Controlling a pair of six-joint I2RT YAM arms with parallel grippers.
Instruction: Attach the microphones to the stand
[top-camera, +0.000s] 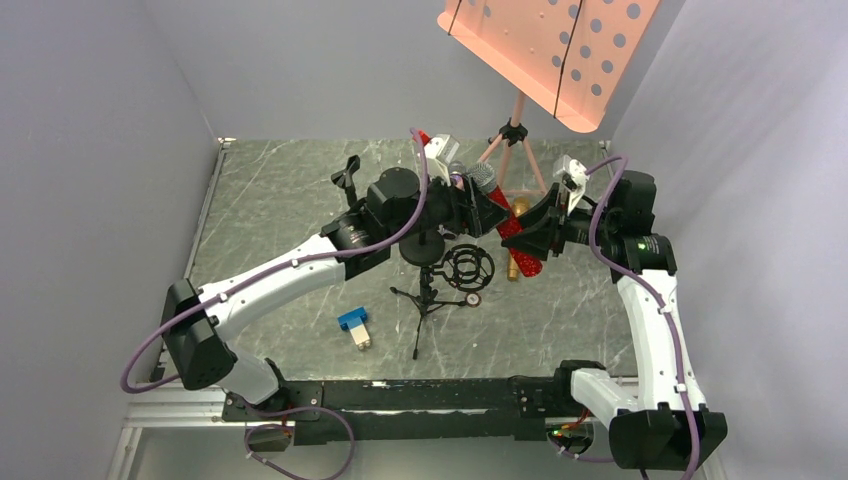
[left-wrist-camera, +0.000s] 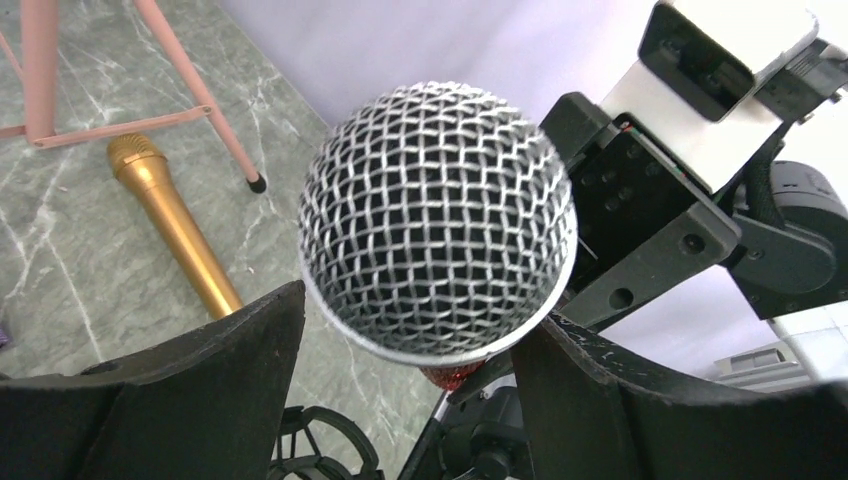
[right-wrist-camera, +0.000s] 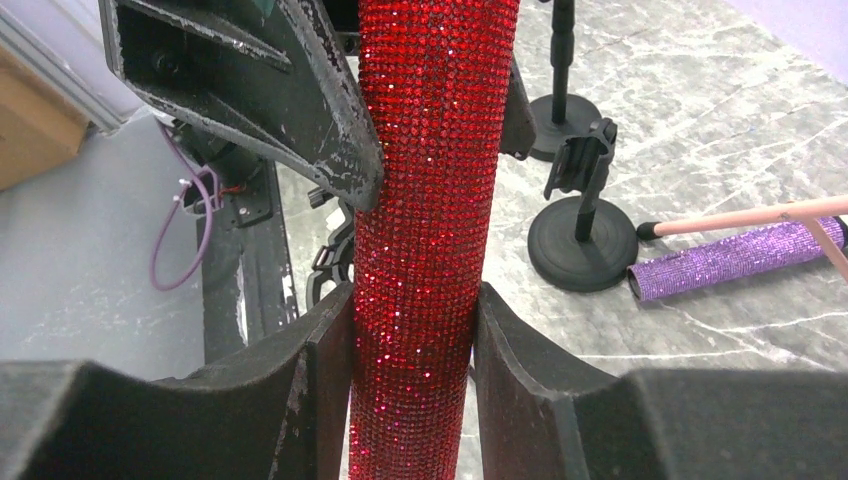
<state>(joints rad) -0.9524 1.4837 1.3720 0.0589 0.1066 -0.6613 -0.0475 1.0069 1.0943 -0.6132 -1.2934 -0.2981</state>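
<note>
The glittery red microphone (top-camera: 527, 264) is held up in the air between both grippers, its silver mesh head (left-wrist-camera: 437, 225) up and to the left. My right gripper (right-wrist-camera: 412, 310) is shut on its red body (right-wrist-camera: 425, 200). My left gripper (top-camera: 490, 208) is still open around the head, one finger (right-wrist-camera: 260, 95) on each side. The gold microphone (left-wrist-camera: 175, 225) lies on the table by the pink tripod legs. The purple microphone (right-wrist-camera: 735, 260) lies on the table. A black desk stand with a clip (right-wrist-camera: 583, 215) stands beside it.
A black tripod stand with a round shock mount (top-camera: 465, 268) is under the grippers. Another small clip stand (top-camera: 347, 180) is at the back left. A pink music stand (top-camera: 548, 45) rises at the back. A blue-and-white block (top-camera: 353, 325) lies near the front.
</note>
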